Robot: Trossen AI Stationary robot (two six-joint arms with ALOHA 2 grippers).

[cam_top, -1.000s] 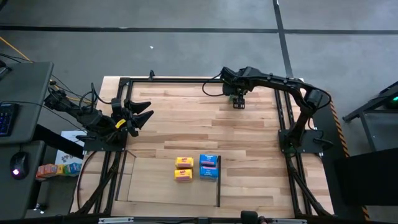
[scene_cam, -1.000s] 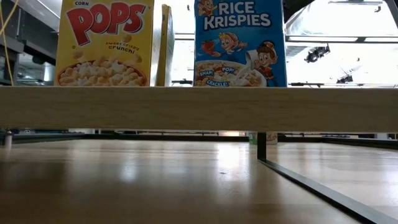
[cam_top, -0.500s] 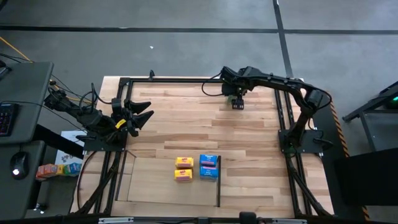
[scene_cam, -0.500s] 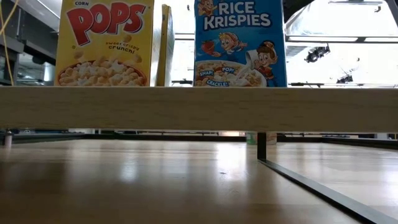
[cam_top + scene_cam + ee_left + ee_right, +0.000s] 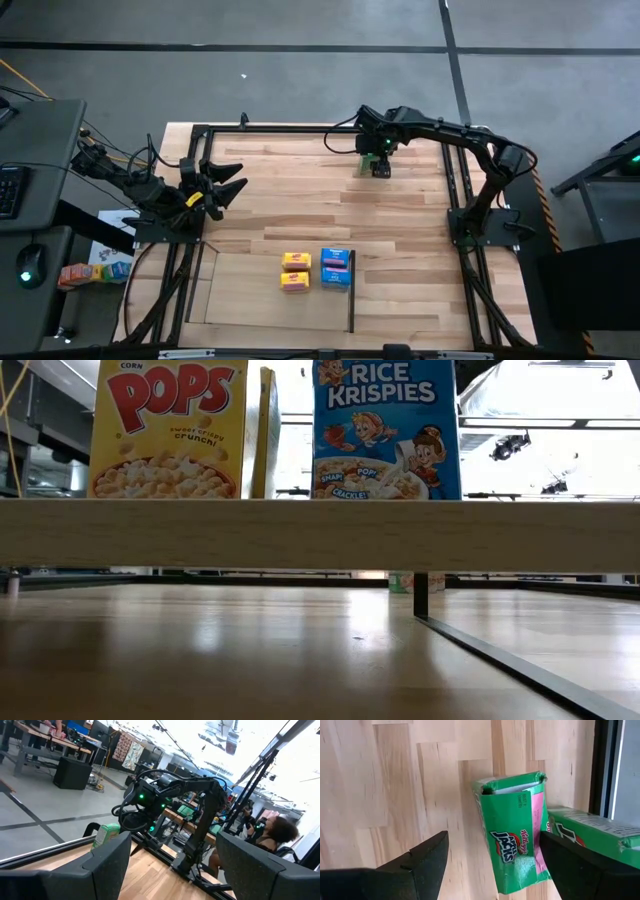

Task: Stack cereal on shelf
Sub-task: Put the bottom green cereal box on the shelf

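My right gripper (image 5: 378, 162) is open at the table's far side, pointing down over a green cereal box (image 5: 512, 840) that stands tilted between its fingers. A second green box (image 5: 592, 834) lies beside it, partly behind one finger. Two yellow-orange boxes (image 5: 294, 271) and two blue boxes (image 5: 336, 268) stand on the pale shelf (image 5: 245, 295), next to its black bar (image 5: 352, 300). The low view shows the yellow box (image 5: 170, 430) and the blue box (image 5: 385, 430) upright on the shelf's plank (image 5: 320, 535). My left gripper (image 5: 228, 183) waits open at the table's left edge. My right gripper has one finger (image 5: 570, 865) against or just beside the pink side (image 5: 539, 825) of the tilted green box. I cannot tell whether it touches. The other finger (image 5: 420, 862) stands clear of the box, over bare wood.
The large black metal frame (image 5: 300, 128) runs round the table, and its far rail (image 5: 602, 770) passes close behind the green boxes. Bare wood lies between the green boxes and the shelf. A person (image 5: 277, 832) sits in the room beyond the right arm.
My right gripper has moved a little toward the table's left edge. In the low view the green box beneath it has moved left along with it.
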